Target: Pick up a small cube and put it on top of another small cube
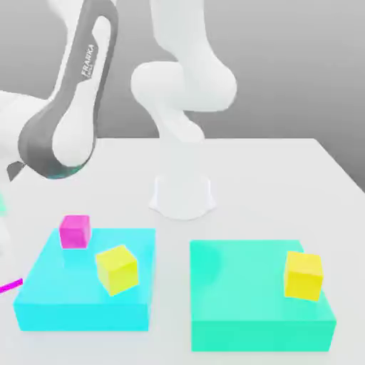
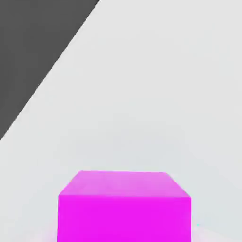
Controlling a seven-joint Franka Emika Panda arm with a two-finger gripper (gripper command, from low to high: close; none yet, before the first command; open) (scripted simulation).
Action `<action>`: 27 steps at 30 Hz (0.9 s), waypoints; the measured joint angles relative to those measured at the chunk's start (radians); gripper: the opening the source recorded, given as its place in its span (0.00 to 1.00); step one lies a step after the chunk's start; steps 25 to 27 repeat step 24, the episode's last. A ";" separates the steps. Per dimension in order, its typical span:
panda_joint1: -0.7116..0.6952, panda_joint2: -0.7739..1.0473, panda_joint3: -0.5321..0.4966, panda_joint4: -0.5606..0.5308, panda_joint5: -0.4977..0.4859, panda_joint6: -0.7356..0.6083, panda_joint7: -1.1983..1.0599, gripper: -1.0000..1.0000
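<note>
One small magenta-pink cube (image 1: 75,231) rests on the far left corner of the flat cyan block (image 1: 85,299). Another small magenta cube (image 2: 124,205) sits very close in front of the hand camera, on the white table. A thin magenta sliver (image 1: 10,286) at the exterior view's left edge, beside the cyan block, looks like that same cube. My arm (image 1: 64,128) reaches down past that left edge, toward that spot. My gripper is shut, with the near cube right where its jaws close.
A yellow cube (image 1: 117,269) lies on the cyan block near the pink one. A second yellow cube (image 1: 303,274) sits on the teal block (image 1: 249,306) at the exterior view's right. The robot's white base (image 1: 182,194) stands behind both blocks.
</note>
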 joint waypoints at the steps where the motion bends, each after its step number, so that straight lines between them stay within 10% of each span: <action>1: -0.008 -0.038 -0.004 -0.029 -0.019 -0.007 0.026 0.00; 15: -0.183 -0.552 0.057 -0.425 -0.260 -0.108 0.377 0.00; 21: -0.185 -0.399 0.043 -0.488 -0.258 0.108 0.381 0.00; 22: -0.184 -0.378 0.041 -0.492 -0.256 0.133 0.380 1.00; 27: -0.184 -0.378 0.041 -0.492 -0.256 0.133 0.380 1.00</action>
